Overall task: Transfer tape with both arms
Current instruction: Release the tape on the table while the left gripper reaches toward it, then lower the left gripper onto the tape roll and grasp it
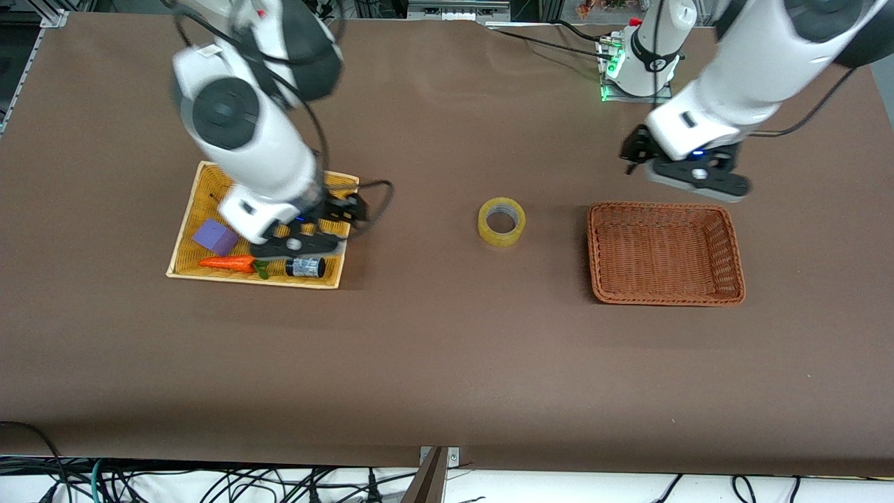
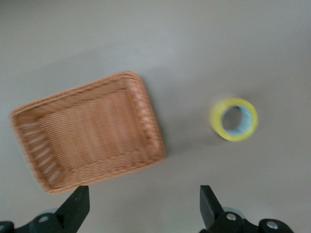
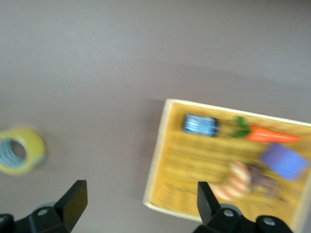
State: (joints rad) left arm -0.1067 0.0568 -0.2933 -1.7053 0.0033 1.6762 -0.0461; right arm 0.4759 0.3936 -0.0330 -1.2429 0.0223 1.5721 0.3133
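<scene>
The tape (image 1: 501, 221) lies flat on the brown desk (image 1: 447, 363), hole up, near the middle, between a yellow tray (image 1: 187, 237) at the right arm's end and a brown wicker basket (image 1: 665, 253) at the left arm's end. Seen from the front camera, the tray sits at about nine o'clock from the roll and the basket at about three o'clock. Nothing touches the roll.

The right claw (image 3: 138, 204) hangs over the yellow tray, fingers spread wide, with nothing between them. In the tray lie a purple block (image 1: 215, 236), a toy carrot (image 1: 229, 263) and a small dark jar (image 1: 305, 267) on its side.

The left claw (image 2: 144, 206) hovers over the desk just beside the basket's edge, at about twelve o'clock from the basket in the front view. Its fingers also stand wide apart and hold nothing.
</scene>
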